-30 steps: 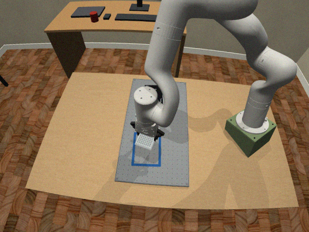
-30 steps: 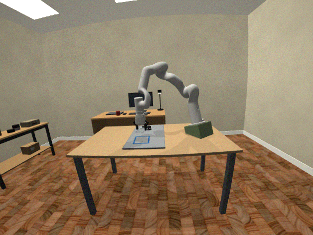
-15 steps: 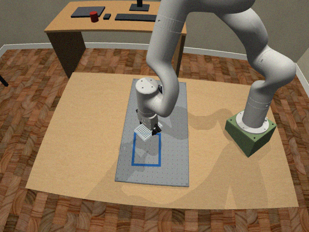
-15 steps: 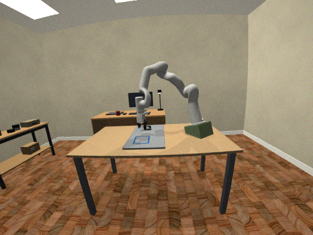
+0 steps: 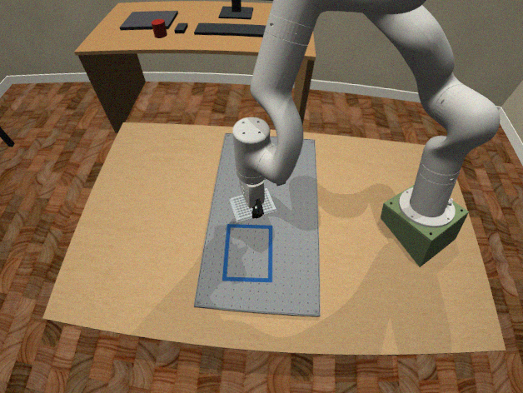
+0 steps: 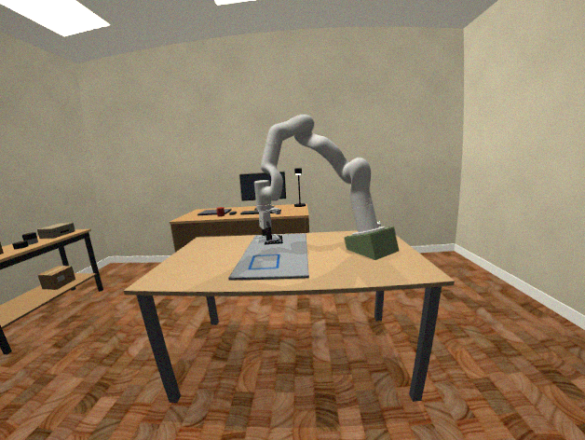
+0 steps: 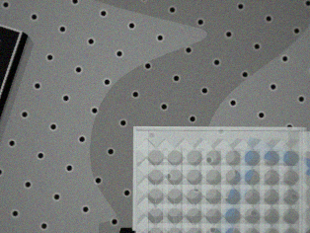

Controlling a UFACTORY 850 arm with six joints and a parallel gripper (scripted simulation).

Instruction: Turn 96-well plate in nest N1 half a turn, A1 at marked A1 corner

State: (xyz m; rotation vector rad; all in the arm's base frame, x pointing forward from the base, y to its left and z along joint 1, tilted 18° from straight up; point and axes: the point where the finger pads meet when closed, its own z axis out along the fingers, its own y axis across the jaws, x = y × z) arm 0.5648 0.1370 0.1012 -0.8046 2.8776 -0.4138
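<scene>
Plate (image 5: 242, 206) is a translucent white 96-well grid, round wells in square cells; in the wrist view (image 7: 222, 178) a few wells toward the right edge look blue-tinted, the rest grey. Cut-off corner can't be made out in any view. Gripper (image 5: 256, 210) is clamped across the plate, fingers set wide by its width, holding it above the grey perforated board (image 5: 296, 261), behind the blue outline (image 5: 226, 253) and not over it. Blue outline has nothing in it. Plate sits slightly skewed to the board edges in the top view. A black block with a pale edge (image 7: 9, 64) shows at the left of the wrist view; can't tell what it is. No legible writing, no A1 or N1 marks readable.
</scene>
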